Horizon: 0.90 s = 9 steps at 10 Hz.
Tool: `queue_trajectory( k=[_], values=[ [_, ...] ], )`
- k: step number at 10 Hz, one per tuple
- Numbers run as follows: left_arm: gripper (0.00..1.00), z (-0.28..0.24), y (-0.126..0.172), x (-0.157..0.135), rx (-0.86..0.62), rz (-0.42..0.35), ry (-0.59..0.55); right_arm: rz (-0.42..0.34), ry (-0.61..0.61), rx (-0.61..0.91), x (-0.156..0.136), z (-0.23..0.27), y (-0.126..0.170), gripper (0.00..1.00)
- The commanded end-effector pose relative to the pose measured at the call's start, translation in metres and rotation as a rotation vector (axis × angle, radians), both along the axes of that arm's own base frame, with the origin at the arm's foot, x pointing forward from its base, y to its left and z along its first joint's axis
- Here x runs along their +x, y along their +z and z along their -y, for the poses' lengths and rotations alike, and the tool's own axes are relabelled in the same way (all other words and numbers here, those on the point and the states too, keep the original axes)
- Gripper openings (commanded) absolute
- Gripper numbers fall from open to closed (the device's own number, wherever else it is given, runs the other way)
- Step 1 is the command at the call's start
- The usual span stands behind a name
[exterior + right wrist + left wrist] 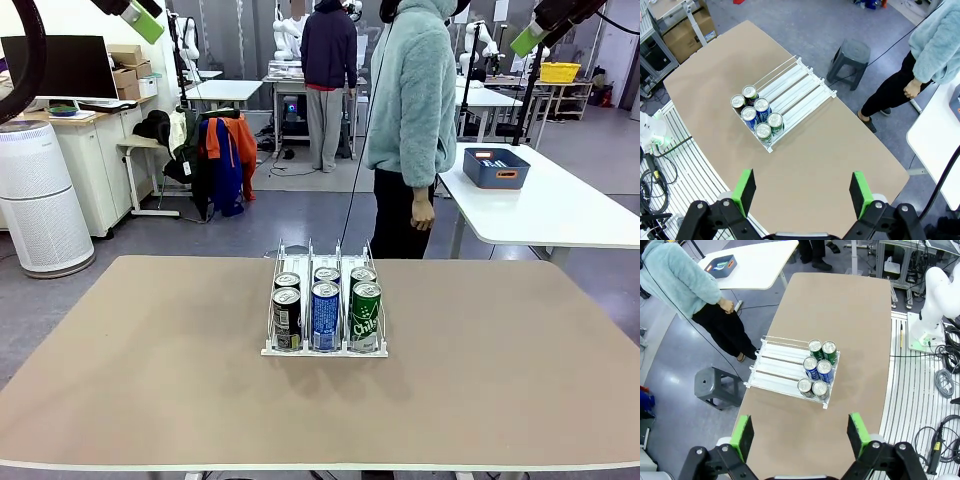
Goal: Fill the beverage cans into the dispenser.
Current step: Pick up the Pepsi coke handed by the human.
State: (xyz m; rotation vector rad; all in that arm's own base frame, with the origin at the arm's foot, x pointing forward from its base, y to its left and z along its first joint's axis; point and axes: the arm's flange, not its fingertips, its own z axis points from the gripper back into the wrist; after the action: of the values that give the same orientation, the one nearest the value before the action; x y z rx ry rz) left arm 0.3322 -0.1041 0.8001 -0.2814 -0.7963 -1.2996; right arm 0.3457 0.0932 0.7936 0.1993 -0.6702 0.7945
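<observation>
Six cans [326, 315] stood in the dispenser [324, 352], two to a lane. All were packed against the low front lip on the robot's side. In the front view the dark pair was in the left lane, the blue pair in the middle and the green pair on the right. Behind them the white lanes ran bare to the far end. The dispenser sat about mid-table [150, 380], its length running from the robot toward the person [410, 110] at the far edge. No loose can lay on the table around it.

The left gripper [800, 435] hung high above the table with its green pads spread as wide as they go and nothing between them. The right gripper [801, 192] hung high too, just as wide and just as empty. Both were well apart from the cans. The person's hand [423, 212] hung at the side, holding nothing.

The step in hand looked like a pause between loads, or the end of filling with the cans available. Any further move would need another can within reach. It would have to be gripped upright around its side and set down between the wire dividers behind its own colour, where it could roll or slide forward.
</observation>
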Motion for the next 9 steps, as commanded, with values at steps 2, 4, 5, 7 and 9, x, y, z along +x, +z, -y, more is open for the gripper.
queue_trajectory(
  k=[2,4,5,7,9],
  values=[
    [1.00,-0.0011,0.0003,-0.0004,-0.014,-0.008,-0.007,-0.002,-0.007,0.006,-0.0003,0.0002,0.0005,1.00],
    [1.00,-0.0011,0.0003,-0.0004,-0.014,-0.008,-0.007,-0.002,-0.007,0.006,-0.0003,0.0002,0.0005,1.00],
    [1.00,-0.0011,0.0003,-0.0004,-0.014,-0.008,-0.007,-0.002,-0.007,0.006,-0.0003,0.0002,0.0005,1.00],
    [1.00,-0.0011,0.0003,-0.0004,-0.014,-0.008,-0.007,-0.002,-0.007,0.006,-0.0003,0.0002,0.0005,1.00],
    [1.00,-0.0011,0.0003,-0.0004,-0.014,-0.008,-0.007,-0.002,-0.007,0.006,-0.0003,0.0002,0.0005,1.00]
  ],
)
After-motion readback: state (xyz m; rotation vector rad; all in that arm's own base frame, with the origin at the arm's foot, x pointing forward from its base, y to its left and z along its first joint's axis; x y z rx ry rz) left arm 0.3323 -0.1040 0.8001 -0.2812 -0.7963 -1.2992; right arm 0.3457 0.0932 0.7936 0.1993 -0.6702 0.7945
